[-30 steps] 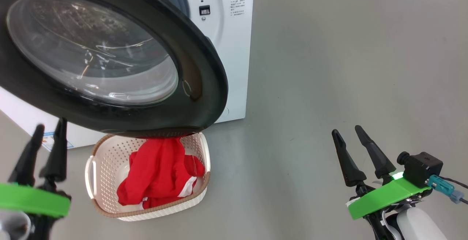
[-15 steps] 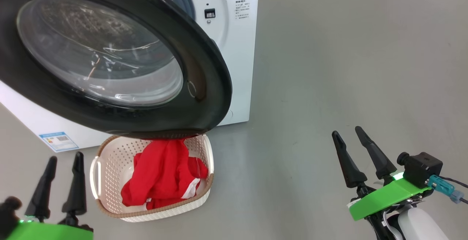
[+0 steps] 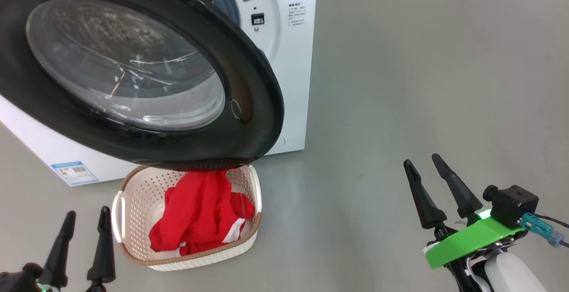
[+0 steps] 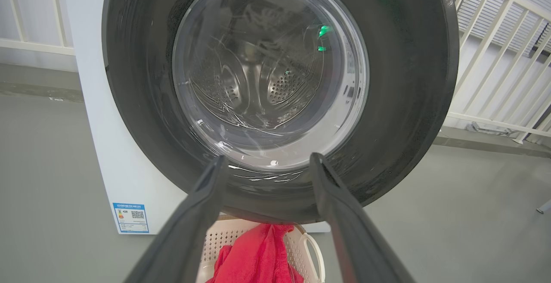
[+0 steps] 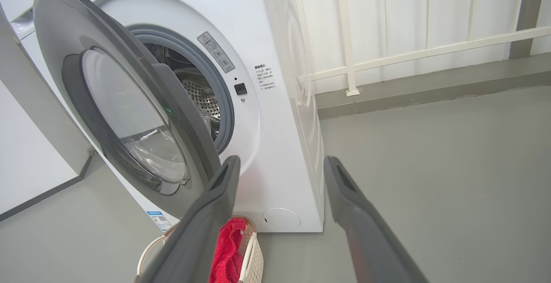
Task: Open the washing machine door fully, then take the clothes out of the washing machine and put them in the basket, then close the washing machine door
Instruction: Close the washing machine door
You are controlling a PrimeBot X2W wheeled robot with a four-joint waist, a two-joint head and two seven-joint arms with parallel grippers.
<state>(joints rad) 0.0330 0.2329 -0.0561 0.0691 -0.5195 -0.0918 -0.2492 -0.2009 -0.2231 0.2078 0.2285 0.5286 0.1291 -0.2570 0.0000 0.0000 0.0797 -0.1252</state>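
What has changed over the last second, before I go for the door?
The left end effector has dropped back from the lower rim of the washing machine door toward the lower left of the head view, open and empty; the view itself shifted slightly. The right end effector stayed put, open. The clothes still lie in the basket; the door remains open.
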